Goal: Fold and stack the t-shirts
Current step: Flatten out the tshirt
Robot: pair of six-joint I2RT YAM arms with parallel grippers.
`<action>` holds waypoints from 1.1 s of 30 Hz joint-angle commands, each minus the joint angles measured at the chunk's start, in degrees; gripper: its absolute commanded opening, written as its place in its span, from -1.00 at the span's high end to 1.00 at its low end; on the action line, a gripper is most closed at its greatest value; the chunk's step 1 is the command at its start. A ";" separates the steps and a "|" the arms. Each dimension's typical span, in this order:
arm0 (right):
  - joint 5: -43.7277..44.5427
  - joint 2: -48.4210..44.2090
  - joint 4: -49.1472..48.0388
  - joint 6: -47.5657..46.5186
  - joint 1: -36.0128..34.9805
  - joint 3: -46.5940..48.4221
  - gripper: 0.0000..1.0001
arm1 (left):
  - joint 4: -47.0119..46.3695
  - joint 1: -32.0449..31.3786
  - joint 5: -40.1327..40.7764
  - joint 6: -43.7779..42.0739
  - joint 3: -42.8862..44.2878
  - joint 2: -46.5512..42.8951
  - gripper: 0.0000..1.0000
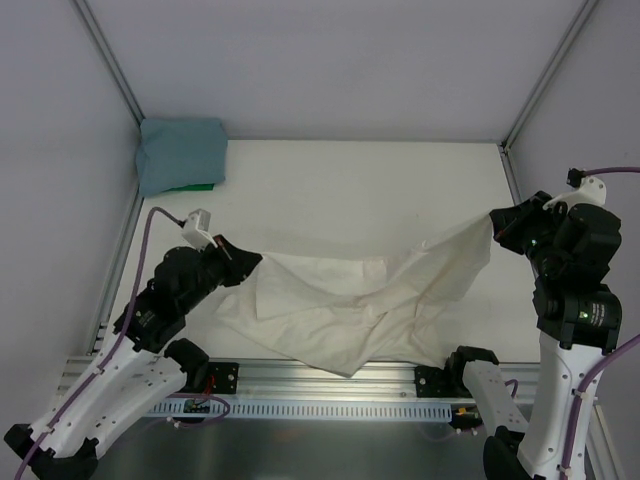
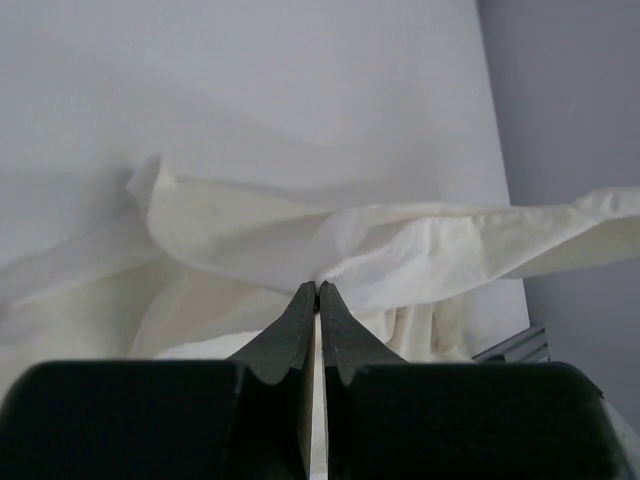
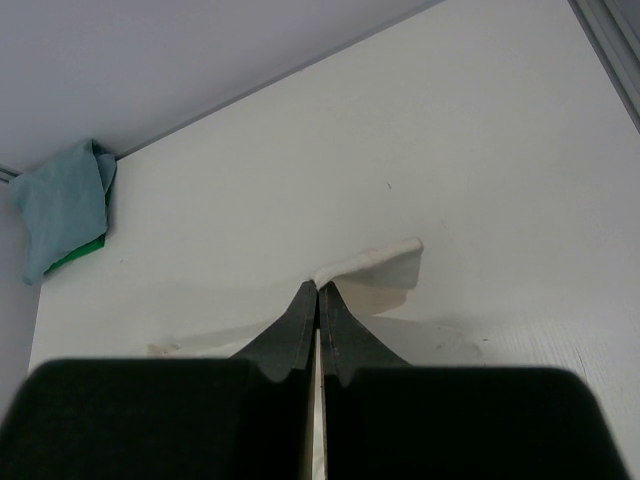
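Writing: no print on the arms or the rail (image 1: 330,385) can be read at this size.
Cream tee (image 1: 350,300): spread crumpled across the near half of the table (image 1: 350,190), strung between both grippers. The middle sags onto the table. The near edge is draped down to the rail.
Left gripper (image 2: 317,288): clenched on a fold at the cream tee's left edge, with cloth seen pinched at the fingertips. That edge is lifted off the table.
Right gripper (image 3: 318,287): clenched on the cream tee's far right corner, which is held raised over the right side of the table. A small flap is seen sticking out past the tips.
Teal tee (image 1: 182,153): loosely folded in the far left corner against the walls, well apart from the cream tee.
Green item (image 1: 195,186): flat, mostly hidden under the teal tee, with only its near edge showing. What it is cannot be told.
Cables: purple, looped along both arms.
In the way: the cream tee's left end is covered by the left arm in the top view. The lower part of each wrist view is blocked by that gripper's own dark body.
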State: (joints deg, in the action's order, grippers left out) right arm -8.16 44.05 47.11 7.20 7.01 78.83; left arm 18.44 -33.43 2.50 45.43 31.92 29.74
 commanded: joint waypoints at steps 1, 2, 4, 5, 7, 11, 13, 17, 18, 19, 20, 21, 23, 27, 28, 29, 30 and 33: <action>-0.45 0.07 -3.61 0.09 0.11 0.28 0.99 | 3.18 -0.32 5.67 -8.24 9.46 1.72 1.00; -0.45 0.07 -3.61 0.18 0.11 0.27 0.99 | 3.01 -0.32 6.54 -10.43 11.04 2.34 1.00; -0.01 0.07 -3.61 0.01 0.11 0.45 0.99 | 2.92 -0.32 7.42 -13.07 15.79 4.18 1.00; 0.08 0.24 -3.61 0.01 0.11 0.62 0.99 | 2.83 -0.32 8.56 -15.61 18.67 5.58 1.00; 0.43 0.68 -3.52 -0.26 0.11 1.76 0.99 | 3.01 -0.32 9.80 -18.08 21.50 6.91 1.00; 2.01 2.09 -2.64 -0.70 0.11 5.27 0.99 | 2.40 -0.32 13.22 -24.75 27.56 8.23 1.00; 4.20 2.88 -1.94 -1.13 0.11 8.08 0.99 | 2.22 -0.32 17.43 -28.18 29.42 7.62 1.00; 8.42 4.72 -1.59 -1.66 0.11 13.52 0.99 | -0.06 -0.32 25.78 -35.92 34.15 4.90 1.00; 9.91 6.03 -1.15 -1.66 0.11 14.85 0.99 | -0.68 -0.32 28.32 -37.59 35.22 4.72 1.00; 10.44 6.65 -0.97 -1.75 0.11 16.08 0.99 | -0.94 -0.23 29.22 -40.65 37.58 4.72 1.00; 11.06 7.18 -0.97 -1.67 0.11 18.27 0.99 | -0.95 -0.32 30.18 -41.99 38.90 4.89 1.00; 11.32 7.54 -0.88 -1.75 0.11 19.16 0.99 | -0.69 -0.23 31.06 -42.87 40.14 4.98 1.00; 11.50 8.07 -0.88 -1.32 0.11 21.53 0.99 | -0.59 -0.32 32.21 -44.28 42.86 4.54 1.00; 11.24 8.07 0.69 -1.23 0.11 25.75 1.00 | 0.63 -0.32 32.13 -44.03 45.94 3.05 1.00; 10.89 7.89 1.13 -1.31 0.11 26.55 0.99 | 0.98 -0.23 31.69 -43.50 46.30 2.87 1.00; 10.71 7.63 1.57 -1.40 0.11 27.34 0.99 | 1.51 -0.32 31.16 -43.15 46.74 2.70 1.00; 10.54 7.37 2.27 -1.49 0.11 28.48 0.99 | 1.95 -0.32 30.72 -42.19 47.18 2.61 1.00; 9.05 5.61 3.07 -0.88 0.11 29.63 0.99 | 5.11 -0.32 27.48 -40.34 49.19 2.96 1.00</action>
State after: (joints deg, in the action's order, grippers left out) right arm -0.01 51.37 50.83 6.57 6.98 105.65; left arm 22.70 -33.45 30.37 4.91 78.46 32.58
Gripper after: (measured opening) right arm 0.010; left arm 0.009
